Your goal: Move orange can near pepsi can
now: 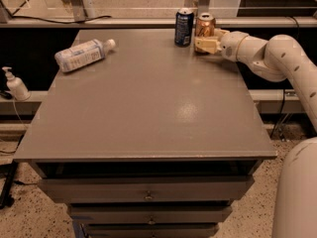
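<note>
The orange can [204,24] stands upright at the far edge of the grey table [148,103], right of centre. The pepsi can [184,27] stands upright just left of it, with a narrow gap between them. My gripper [206,43] reaches in from the right on the white arm [267,56]. It sits at the orange can's lower front side, and it hides part of the can.
A clear plastic bottle [81,55] lies on its side at the table's far left. A small pump bottle [16,85] stands on a ledge left of the table. Drawers [148,195] are below the table top. A rail runs behind the cans.
</note>
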Robot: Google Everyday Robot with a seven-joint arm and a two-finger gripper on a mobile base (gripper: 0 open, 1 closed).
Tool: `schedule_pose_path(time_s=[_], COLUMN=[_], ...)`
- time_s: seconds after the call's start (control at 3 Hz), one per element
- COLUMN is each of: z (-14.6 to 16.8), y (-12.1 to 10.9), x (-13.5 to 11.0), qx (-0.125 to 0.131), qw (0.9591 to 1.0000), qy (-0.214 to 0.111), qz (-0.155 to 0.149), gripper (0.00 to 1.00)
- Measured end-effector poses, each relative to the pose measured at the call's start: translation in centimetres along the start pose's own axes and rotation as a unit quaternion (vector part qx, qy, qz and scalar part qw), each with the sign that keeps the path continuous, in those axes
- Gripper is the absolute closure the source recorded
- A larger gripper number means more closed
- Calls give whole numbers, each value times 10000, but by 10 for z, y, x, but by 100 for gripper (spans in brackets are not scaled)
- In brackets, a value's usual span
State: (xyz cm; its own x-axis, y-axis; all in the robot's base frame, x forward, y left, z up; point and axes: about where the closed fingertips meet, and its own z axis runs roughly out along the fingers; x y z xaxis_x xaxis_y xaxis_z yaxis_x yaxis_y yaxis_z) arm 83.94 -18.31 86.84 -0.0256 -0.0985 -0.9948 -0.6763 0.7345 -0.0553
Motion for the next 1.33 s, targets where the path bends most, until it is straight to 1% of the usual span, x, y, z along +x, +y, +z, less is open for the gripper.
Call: schedule_pose_path(time_s=[0.33, 0.67, 1.0, 1.33], z=[2, 3, 3, -6], y=[-3, -5, -5, -6], x=[0, -2, -1, -6], qx=[-14, -33, -48, 30], qw=[10000, 9999, 9998, 9998], qy=[-24, -86, -116, -182], qz=[-70, -132, -136, -125], gripper=[13, 0, 0, 0])
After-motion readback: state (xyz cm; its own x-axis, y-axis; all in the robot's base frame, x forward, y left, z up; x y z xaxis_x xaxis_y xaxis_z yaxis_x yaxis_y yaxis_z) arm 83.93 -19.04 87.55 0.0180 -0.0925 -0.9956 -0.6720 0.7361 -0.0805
